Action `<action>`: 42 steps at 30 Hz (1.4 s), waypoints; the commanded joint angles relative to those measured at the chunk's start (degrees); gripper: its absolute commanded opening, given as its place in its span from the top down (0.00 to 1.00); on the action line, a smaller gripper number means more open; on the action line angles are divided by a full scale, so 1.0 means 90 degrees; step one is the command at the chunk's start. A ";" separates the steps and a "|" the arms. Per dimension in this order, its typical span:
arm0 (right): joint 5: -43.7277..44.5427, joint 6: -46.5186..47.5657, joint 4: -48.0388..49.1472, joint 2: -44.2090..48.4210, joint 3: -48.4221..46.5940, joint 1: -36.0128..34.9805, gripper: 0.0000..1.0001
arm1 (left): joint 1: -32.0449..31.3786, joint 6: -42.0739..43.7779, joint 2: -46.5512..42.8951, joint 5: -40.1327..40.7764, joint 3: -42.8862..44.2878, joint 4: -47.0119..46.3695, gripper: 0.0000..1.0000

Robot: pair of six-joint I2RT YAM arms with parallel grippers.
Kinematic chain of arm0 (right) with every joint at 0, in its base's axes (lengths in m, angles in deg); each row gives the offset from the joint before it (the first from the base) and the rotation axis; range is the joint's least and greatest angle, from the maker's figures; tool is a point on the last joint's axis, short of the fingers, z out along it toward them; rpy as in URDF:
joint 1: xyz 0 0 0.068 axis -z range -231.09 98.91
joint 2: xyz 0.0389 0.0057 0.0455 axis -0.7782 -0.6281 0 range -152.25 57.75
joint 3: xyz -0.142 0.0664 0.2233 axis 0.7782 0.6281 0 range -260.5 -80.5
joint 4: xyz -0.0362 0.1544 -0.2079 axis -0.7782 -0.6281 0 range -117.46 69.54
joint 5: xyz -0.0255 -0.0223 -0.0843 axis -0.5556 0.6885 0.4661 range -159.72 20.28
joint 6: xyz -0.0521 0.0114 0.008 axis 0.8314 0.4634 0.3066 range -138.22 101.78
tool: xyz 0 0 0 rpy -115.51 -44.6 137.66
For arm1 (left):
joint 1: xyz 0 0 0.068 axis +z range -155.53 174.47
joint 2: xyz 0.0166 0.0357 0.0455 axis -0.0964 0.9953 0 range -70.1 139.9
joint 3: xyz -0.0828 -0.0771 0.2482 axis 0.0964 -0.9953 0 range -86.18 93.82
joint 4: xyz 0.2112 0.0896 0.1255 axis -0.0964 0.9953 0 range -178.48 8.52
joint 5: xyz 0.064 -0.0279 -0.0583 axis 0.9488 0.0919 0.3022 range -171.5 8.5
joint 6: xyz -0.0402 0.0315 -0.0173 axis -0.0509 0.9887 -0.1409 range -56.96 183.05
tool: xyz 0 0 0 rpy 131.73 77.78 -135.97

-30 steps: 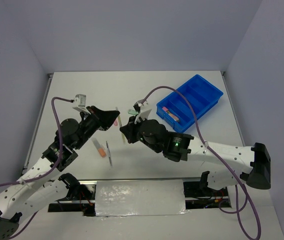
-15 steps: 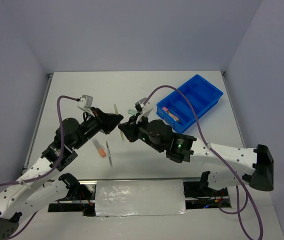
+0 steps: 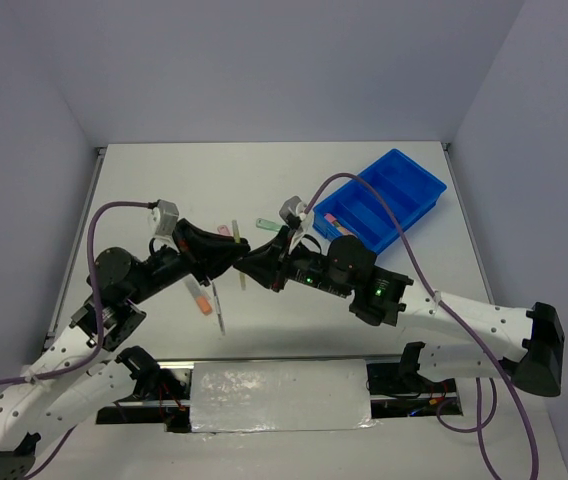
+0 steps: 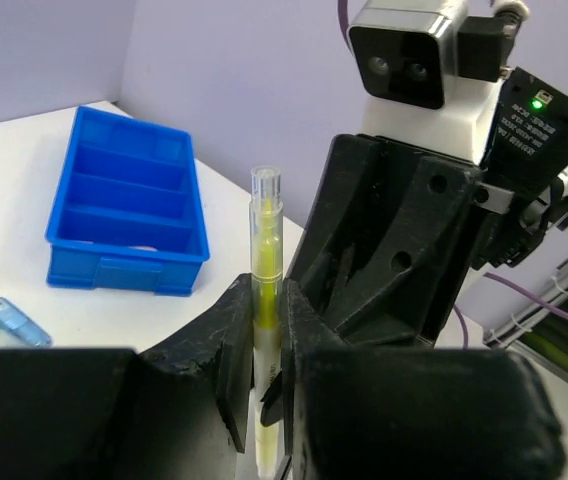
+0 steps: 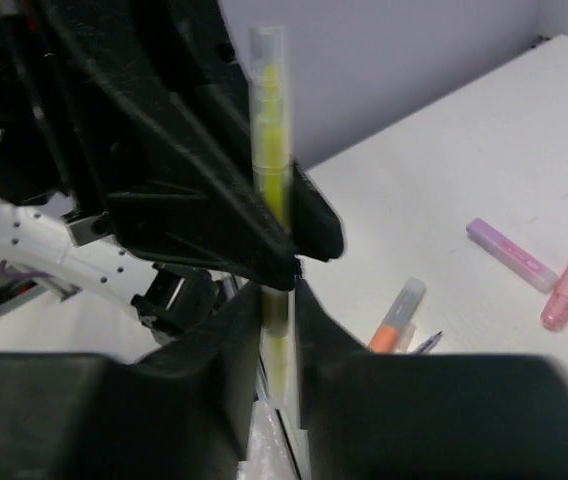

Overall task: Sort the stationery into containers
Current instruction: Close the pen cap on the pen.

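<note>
- The tray (image 3: 419,190) sits far right on the table (image 3: 164,180), with two pens (image 3: 337,222) in its compartment nearest the arms.
- At mid-table the left gripper (image 3: 232,258) and right gripper (image 3: 248,264) meet, with a highlighter (image 4: 266,290) upright between their fingers.
- A marker (image 3: 200,298) and a thin pen (image 3: 219,308) lie side by side before the left gripper.
- A short pen (image 3: 267,223) lies behind the right gripper, left of the tray.

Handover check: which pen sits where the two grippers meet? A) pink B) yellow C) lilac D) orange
B: the left wrist view shows a yellow highlighter upright between the fingers of the left gripper, and the right wrist view shows the same pen between the fingers of the right gripper.
</note>
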 commanded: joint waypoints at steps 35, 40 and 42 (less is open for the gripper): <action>-0.0071 0.0405 -0.0216 0.0159 0.0045 0.0068 1.00 | -0.0026 0.0226 0.0448 0.0666 0.1207 0.0770 0.67; -0.0012 0.0454 -0.0383 0.0082 -0.0141 0.0069 1.00 | -0.0026 0.0158 0.0389 0.0511 0.1051 0.0682 0.65; -0.0032 0.0454 -0.0334 0.0081 -0.0151 0.0059 1.00 | -0.0026 0.0128 0.0399 0.0520 0.1002 0.0682 0.65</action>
